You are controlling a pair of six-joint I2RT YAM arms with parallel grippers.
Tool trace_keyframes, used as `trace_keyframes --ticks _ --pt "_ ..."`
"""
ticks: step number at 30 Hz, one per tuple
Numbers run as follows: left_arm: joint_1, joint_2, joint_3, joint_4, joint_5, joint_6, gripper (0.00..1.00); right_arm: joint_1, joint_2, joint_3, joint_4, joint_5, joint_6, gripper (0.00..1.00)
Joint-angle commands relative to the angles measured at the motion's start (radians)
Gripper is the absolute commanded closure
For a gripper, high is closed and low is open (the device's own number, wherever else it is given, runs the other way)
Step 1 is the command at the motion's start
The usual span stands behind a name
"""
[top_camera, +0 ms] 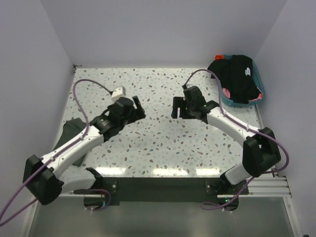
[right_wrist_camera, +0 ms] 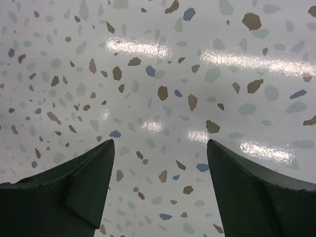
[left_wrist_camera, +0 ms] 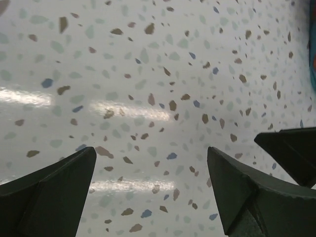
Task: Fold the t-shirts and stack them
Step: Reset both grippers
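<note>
Although the speckled tabletop (top_camera: pixel 158 143) carries no cloth at its centre, the task's things lie at its edges. Teal tub (top_camera: pixel 260 97), far right corner: black t-shirts (top_camera: pixel 236 74) heaped inside and draped over its rim. Dark olive-grey t-shirt (top_camera: pixel 70 132), left edge, partly hidden by the left arm. Right pincer (top_camera: pixel 176 108) and left pincer (top_camera: pixel 138 109): both wide and empty, facing each other over bare tabletop. The heap lies rightward and farther back from the right pincer, probably the nearer arm for fetching.
</note>
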Motion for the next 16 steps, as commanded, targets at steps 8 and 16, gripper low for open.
trace_keyframes --ticks 8,16 --pt "-0.227 0.176 0.06 0.186 0.065 0.201 0.0 0.002 -0.304 -0.1 -0.023 0.143 -0.005 0.16" --pt "-0.227 0.136 0.062 0.147 0.161 0.31 0.0 0.0 -0.377 -0.154 -0.035 0.177 0.025 0.15"
